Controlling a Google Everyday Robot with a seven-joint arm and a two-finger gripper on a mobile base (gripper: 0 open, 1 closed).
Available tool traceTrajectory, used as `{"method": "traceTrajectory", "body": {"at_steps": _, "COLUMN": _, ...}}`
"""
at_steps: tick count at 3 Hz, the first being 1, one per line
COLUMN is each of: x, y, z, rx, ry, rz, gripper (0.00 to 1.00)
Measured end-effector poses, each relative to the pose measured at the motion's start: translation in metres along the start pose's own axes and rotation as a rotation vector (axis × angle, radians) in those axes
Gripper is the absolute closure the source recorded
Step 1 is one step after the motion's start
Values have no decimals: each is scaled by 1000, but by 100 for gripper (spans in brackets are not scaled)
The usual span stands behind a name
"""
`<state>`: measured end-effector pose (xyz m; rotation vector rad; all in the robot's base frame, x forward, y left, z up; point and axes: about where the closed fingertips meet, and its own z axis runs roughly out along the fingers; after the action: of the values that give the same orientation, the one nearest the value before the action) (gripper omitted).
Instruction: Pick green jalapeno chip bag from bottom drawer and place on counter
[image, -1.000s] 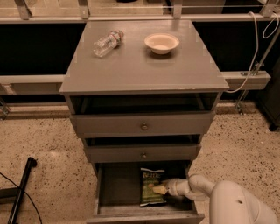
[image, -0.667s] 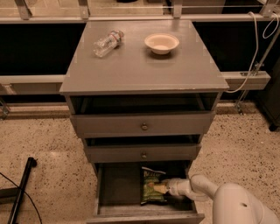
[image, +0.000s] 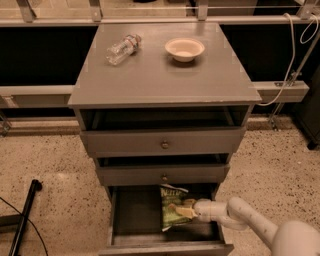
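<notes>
- My gripper (image: 180, 210) is down inside the open bottom drawer (image: 131, 216), reaching in from the right at the end of my pale arm (image: 241, 218).
- It lies right over the lower part of the green jalapeno chip bag (image: 171, 199) and touches it; it is pinching the bag.
- The bag is in the right half of the drawer, its dark top band with white lettering pointing away from me toward the back, just under the drawer above.
- To the left of my gripper the drawer's grey floor lies bare.
- Just above my gripper is the middle drawer (image: 135, 175), pulled out a little, with a round knob (image: 164, 177) at its centre.
- Above that is the top drawer (image: 125, 143), also slightly out, with its own knob (image: 164, 145).
- The counter (image: 160, 80) is well above my gripper, at the top of the cabinet.
- A clear plastic bottle (image: 121, 48) lies on its side on the counter's far left, and a shallow pale bowl (image: 184, 49) stands to the right of it, apart from it.
- Far left of my gripper, a black pole (image: 23, 220) lies on the speckled floor (image: 55, 165).
</notes>
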<state>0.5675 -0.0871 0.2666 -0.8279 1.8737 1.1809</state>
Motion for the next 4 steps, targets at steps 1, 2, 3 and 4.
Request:
{"method": "traceTrajectory", "body": {"at_steps": 1, "x": -44, "y": 59, "z": -21, "rx": -129, "ry": -65, "rz": -146, "gripper": 100}}
{"method": "traceTrajectory", "body": {"at_steps": 2, "x": -79, "y": 113, "z": -41, "rx": -216, "ry": -95, "rz": -277, "gripper": 100}}
{"method": "traceTrajectory", "body": {"at_steps": 3, "x": -110, "y": 158, "z": -59, "rx": -271, "ry": -99, "rz": -397, "gripper": 100}}
{"method": "traceTrajectory", "body": {"at_steps": 4, "x": -139, "y": 186, "z": -70, "rx": -295, "ry": -84, "rz": -477, "gripper": 100}}
